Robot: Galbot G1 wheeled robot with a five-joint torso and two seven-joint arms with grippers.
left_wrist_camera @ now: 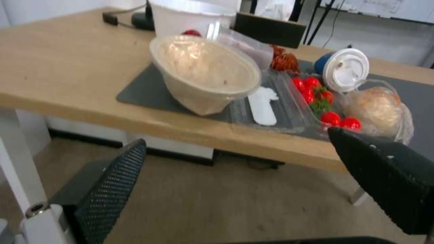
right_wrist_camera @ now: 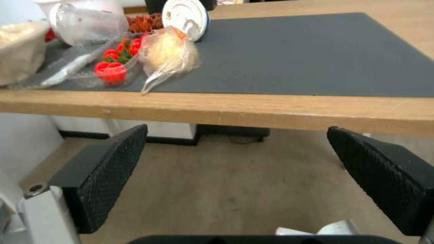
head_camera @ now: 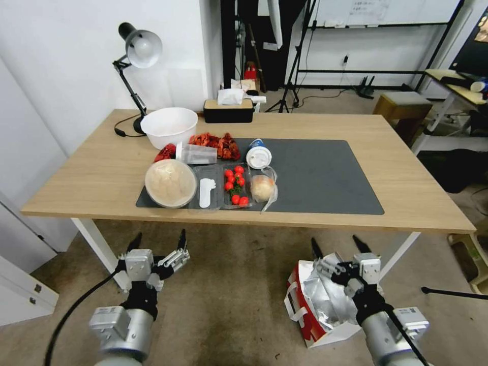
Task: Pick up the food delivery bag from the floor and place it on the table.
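Note:
The red-and-white food delivery bag [head_camera: 317, 302] with silver foil lining stands open on the beige carpet floor [head_camera: 229, 295], in front of the table's right half. My right gripper [head_camera: 339, 245] hovers open just above the bag's far edge, fingers pointing toward the table; a white corner of the bag [right_wrist_camera: 337, 227] shows beneath it. My left gripper [head_camera: 158, 240] hangs open over bare carpet to the left, holding nothing. The light-wood table [head_camera: 91, 168] with its dark grey mat [head_camera: 325, 175] stands ahead. Both wrist views face the table edge [left_wrist_camera: 190, 130] [right_wrist_camera: 271, 112] between wide-apart fingers.
Food crowds the mat's left half: a covered bowl [head_camera: 170, 183], a tomato tray [head_camera: 236, 185], a bagged bun [head_camera: 263, 188], a lidded cup [head_camera: 258, 155]. A white bowl [head_camera: 169, 126], desk lamp [head_camera: 137, 61] and tissue box [head_camera: 229, 109] stand behind. The mat's right half is bare. White table legs [head_camera: 99, 249] flank the floor space.

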